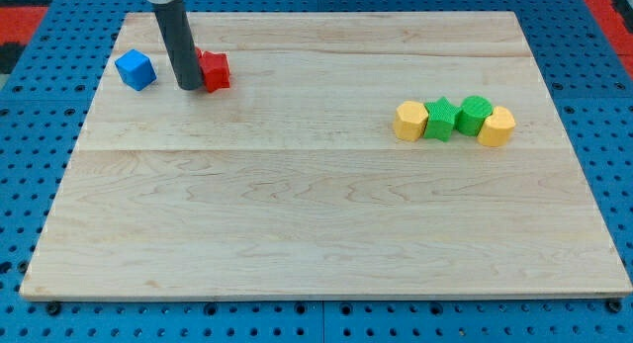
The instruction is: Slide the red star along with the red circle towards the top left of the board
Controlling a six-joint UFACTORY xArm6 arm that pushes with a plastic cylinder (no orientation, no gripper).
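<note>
A red block (pixel 215 71) lies near the board's top left; the rod hides its left part, so I cannot make out its shape or whether it is one block or two. My tip (pixel 188 87) rests on the board against the red block's left side. A blue cube (pixel 135 69) sits a little to the left of my tip, apart from it.
A row of blocks lies at the view's right: a yellow block (pixel 409 121), a green star (pixel 439 119), a green block (pixel 474 115) and another yellow block (pixel 497 127), touching one another. The wooden board's top edge (pixel 326 14) is close above the red block.
</note>
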